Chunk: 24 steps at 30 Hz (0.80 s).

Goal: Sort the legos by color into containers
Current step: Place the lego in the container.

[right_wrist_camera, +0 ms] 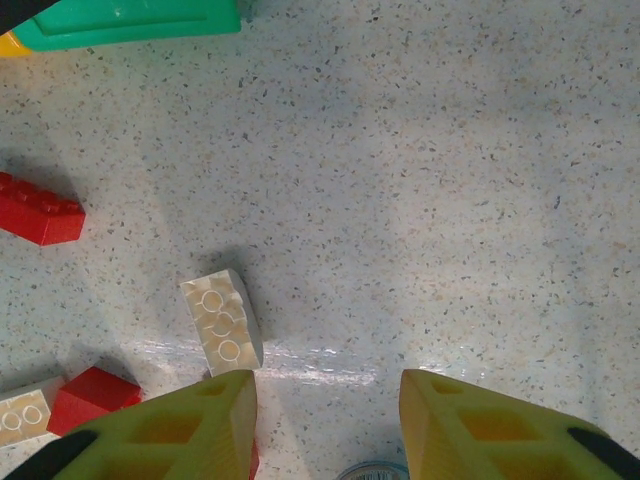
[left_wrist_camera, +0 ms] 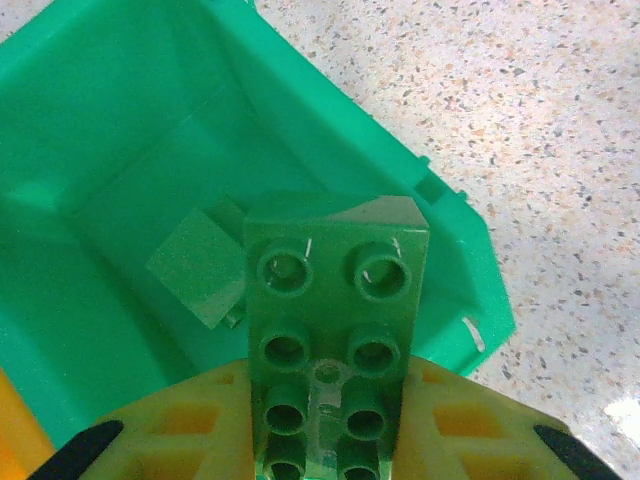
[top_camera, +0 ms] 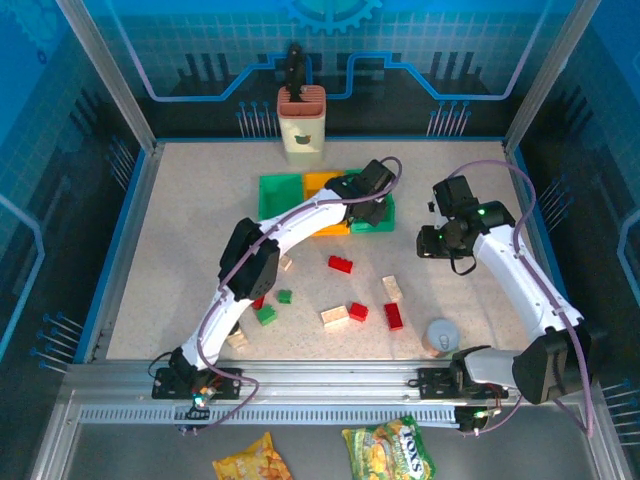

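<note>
Lego [left_wrist_camera: 335,330] aloft, left arm [top_camera: 300,217] over bin [left_wrist_camera: 100,110]

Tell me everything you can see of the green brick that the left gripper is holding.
The green brick is glossy plastic, two hollow round studs wide and at least four long, its near end cut off by the frame. The left gripper is shut on it, with a yellow finger against each long side. It hangs, studs toward the camera, over the open green bin, where a smaller green brick lies. It seems clear of the bin's walls.
</note>
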Each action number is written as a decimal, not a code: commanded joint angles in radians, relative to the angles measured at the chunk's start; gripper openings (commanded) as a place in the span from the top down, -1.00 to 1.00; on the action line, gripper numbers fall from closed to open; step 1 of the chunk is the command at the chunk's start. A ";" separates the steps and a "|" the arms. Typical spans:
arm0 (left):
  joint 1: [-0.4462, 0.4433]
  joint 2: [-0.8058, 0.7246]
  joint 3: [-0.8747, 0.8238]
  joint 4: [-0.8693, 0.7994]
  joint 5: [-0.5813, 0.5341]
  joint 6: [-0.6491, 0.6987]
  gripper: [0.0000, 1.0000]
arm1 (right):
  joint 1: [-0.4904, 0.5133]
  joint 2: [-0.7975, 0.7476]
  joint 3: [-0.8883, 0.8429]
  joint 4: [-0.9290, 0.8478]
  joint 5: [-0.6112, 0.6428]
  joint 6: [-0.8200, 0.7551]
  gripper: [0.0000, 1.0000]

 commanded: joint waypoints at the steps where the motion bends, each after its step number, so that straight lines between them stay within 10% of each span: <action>1: 0.008 0.035 0.049 0.009 -0.019 0.017 0.58 | -0.019 -0.022 -0.001 -0.028 0.005 0.004 0.14; 24: 0.010 -0.007 0.058 -0.008 -0.013 0.010 0.21 | -0.019 -0.042 0.012 -0.040 0.003 0.004 0.13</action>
